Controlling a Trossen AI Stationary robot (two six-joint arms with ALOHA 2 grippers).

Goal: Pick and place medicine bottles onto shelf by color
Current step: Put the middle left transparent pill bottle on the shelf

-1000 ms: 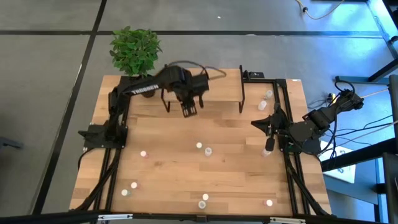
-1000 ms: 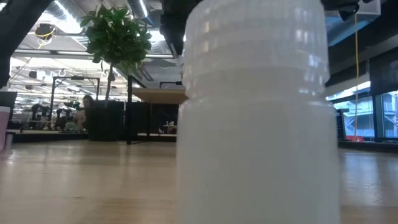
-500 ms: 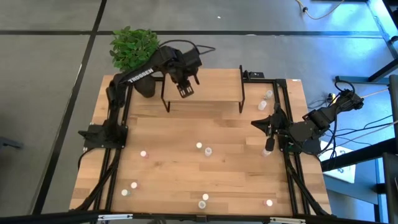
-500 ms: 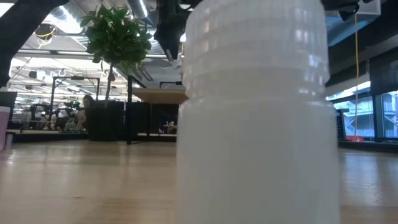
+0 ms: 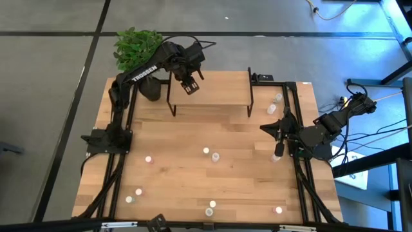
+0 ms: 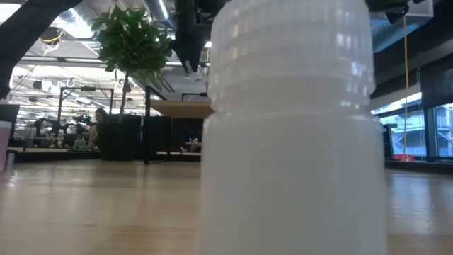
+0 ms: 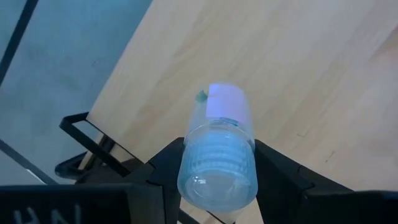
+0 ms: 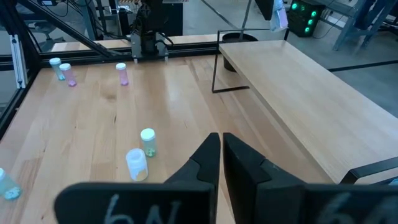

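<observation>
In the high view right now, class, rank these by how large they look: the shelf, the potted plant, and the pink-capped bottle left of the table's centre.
1. The shelf: covers the most area.
2. The potted plant: clearly smaller than the shelf board, though it stands taller, so nearer the camera.
3. The pink-capped bottle: tiny, by far the smallest.

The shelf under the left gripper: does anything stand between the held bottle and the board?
Nothing visible does. The left gripper holds a bottle above the shelf, and the left wrist view shows only bare board beneath it.
</observation>
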